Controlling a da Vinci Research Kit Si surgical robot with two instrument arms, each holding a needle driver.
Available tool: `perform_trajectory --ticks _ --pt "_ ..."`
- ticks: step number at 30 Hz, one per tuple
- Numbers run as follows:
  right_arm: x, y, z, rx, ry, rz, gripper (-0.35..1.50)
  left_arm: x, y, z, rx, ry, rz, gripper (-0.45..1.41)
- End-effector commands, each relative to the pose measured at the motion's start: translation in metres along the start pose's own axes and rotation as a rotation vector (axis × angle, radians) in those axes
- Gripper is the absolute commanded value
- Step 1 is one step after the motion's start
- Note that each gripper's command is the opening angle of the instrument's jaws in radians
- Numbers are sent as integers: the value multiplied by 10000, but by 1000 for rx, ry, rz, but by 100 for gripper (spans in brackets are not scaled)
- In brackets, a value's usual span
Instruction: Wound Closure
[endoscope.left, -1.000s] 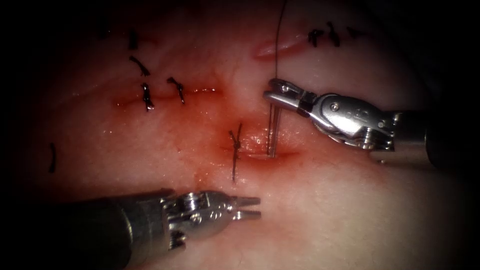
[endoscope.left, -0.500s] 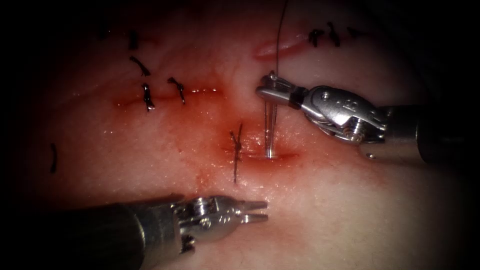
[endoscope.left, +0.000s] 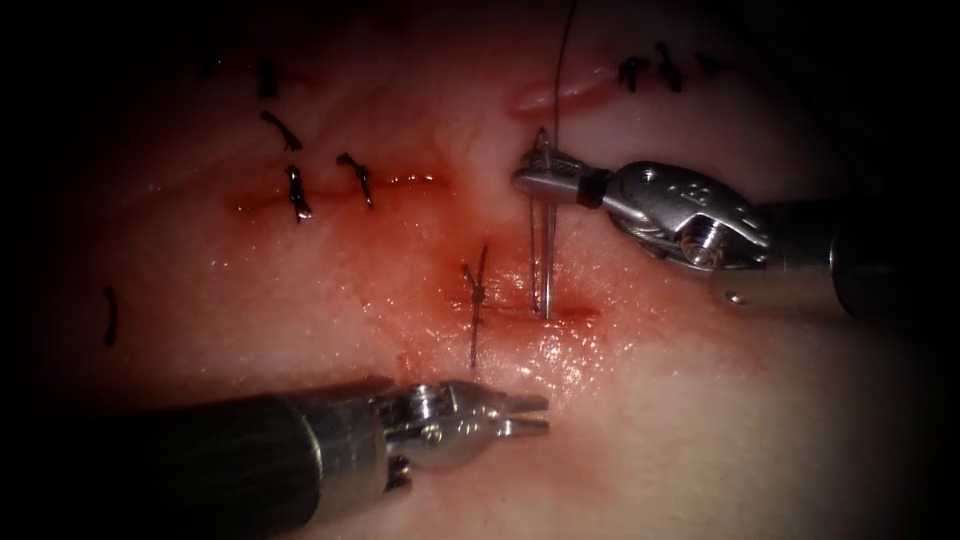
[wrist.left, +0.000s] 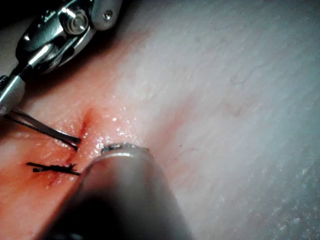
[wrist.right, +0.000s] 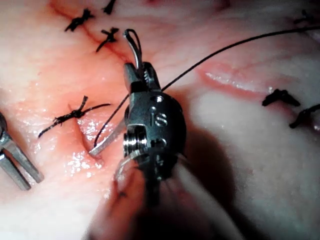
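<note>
- Gripping the needle (endoscope.left: 543, 262) near its thread end, the right tool (endoscope.left: 532, 180) has both jaws clenched on it; the tip sits in the cut (endoscope.left: 545, 312), right of the knotted stitch (endoscope.left: 476, 298).
- Left tool (endoscope.left: 530, 417): jaws parted, grasping nothing, near the tissue (endoscope.left: 700, 420)'s front edge.
- Judgement: rotate along the needle's curve, don't lever.
- Thread (endoscope.left: 565, 60) trails toward the far edge.
</note>
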Motion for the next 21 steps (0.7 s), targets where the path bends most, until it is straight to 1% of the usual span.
perform_trajectory --ticks 1,4,8,11,16,21 --pt "-1 -1 12 6 3 6 -35 2 -3 6 1 0 2 17" --pt "-3 0 12 26 1 32 -35 -1 -2 5 -3 3 -1 17" --pt "-6 0 12 39 -29 49 -35 -6 -1 1 -8 5 5 17" --pt "-7 1 13 65 -38 92 -35 -13 4 -3 -12 3 0 15" --pt "-6 2 14 90 -53 159 -35 -20 8 2 -15 -13 2 15" --pt "-6 2 14 101 -66 194 -35 -24 7 9 -19 -16 0 15"
